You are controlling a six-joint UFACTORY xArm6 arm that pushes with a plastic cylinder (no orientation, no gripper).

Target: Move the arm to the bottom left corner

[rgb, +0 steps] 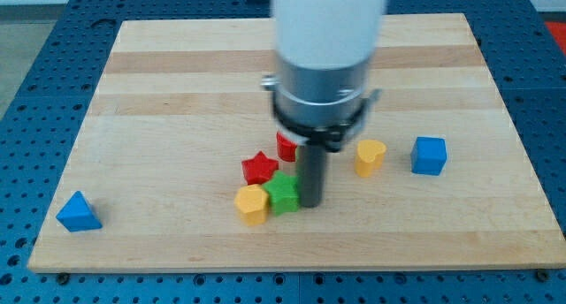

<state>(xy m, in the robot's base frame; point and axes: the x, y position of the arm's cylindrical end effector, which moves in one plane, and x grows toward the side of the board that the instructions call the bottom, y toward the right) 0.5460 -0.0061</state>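
My tip (311, 202) has no claw to open or close, and it sits in the middle of the wooden board (159, 92), touching the green block (284, 193), far from the bottom left corner by the blue triangle block (79, 212).

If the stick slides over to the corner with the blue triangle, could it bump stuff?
It could. My tip sits right beside the green block, with the yellow block and red star just past it toward the view's left. Sliding straight for the bottom left corner would probably shove those along. Near the corner, the blue triangle might get pushed off the board.
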